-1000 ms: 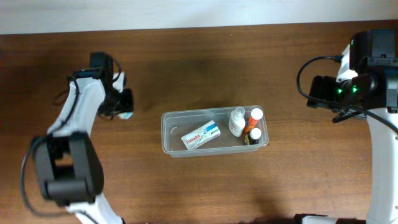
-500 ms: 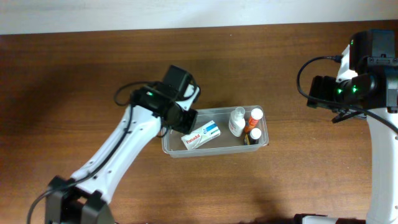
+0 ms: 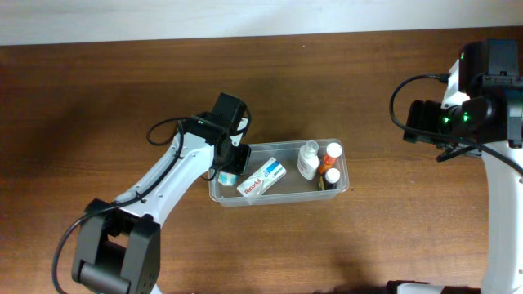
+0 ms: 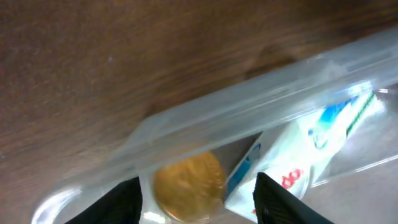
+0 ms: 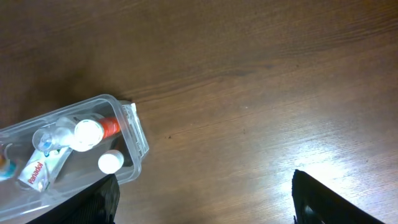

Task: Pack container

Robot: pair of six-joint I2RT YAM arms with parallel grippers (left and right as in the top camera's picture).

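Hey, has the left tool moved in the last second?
Yes. Judged against the unmoved right arm, the left tool has swung rightward across the table and now sits over the container at its left end.

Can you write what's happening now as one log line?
left gripper open over container, round gold item beneath | right gripper open, empty | Panadol box inside

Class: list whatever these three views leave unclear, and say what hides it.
1. Left wrist view: the picture is blurred and the bottom edge cuts off the left fingers, so it is unclear whether they grip the amber round thing.
2. Overhead: the same fingers are hidden under their own arm.
3. Right wrist view: the left edge cuts off part of the container.
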